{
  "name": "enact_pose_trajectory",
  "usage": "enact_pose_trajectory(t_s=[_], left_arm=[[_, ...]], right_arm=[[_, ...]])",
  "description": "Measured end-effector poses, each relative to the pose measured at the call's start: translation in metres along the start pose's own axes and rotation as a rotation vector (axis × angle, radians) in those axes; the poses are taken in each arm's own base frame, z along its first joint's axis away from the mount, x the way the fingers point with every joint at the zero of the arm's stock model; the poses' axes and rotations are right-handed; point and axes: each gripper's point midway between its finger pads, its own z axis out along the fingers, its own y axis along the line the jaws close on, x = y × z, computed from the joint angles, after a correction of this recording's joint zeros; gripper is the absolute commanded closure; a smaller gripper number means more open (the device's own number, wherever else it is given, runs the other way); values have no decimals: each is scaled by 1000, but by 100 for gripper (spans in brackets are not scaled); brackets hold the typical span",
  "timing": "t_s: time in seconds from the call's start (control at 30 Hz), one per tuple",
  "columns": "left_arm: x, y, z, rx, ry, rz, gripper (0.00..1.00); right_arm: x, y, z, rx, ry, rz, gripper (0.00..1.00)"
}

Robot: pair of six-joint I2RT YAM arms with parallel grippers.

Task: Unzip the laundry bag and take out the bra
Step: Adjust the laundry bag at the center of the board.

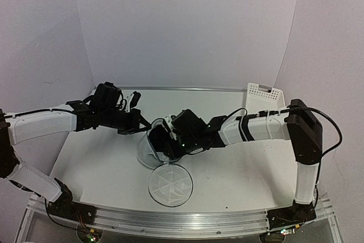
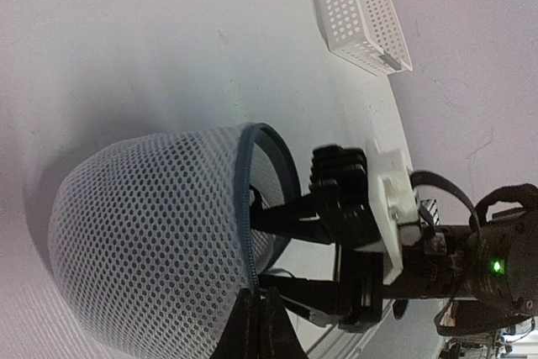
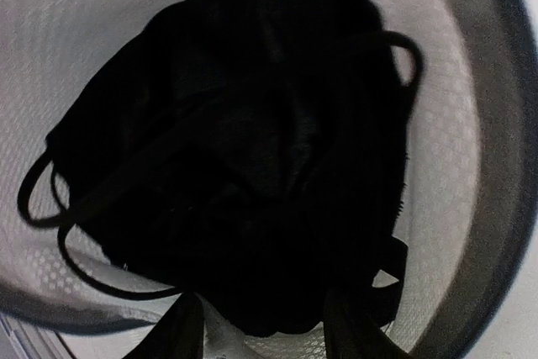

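White counter (image 1: 244, 163) carried the laundry bag (image 2: 143, 233), which lay on its side with the mouth open toward the right arm. Its round lid (image 1: 170, 184) lay flat just beside it. The left pincer (image 2: 256, 313) was closed on the dark rim of the bag. The right pincer (image 3: 262, 313) was inside the mouth with fingers spread, one at each side of the bra (image 3: 244, 140), which sat inside the bag.

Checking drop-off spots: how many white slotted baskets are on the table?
1. The white basket sits at the far right corner of the table, by the wall. No other shows, though part of the tabletop is hidden.
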Motion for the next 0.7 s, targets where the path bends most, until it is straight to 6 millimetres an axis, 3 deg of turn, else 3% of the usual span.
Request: enact_pose_trajectory(t_s=[0.13,0.37,0.7], left_arm=[[5,-9,2,31,18,4,100],[15,-24,12,91,57,3,100],[24,-42,24,164,91,-10,100]], right_arm=[[-2,-16,1,52,-21,11,43],[14,-36,-5,119,-14,3,42],[14,-57,-53,134,-68,12,37]])
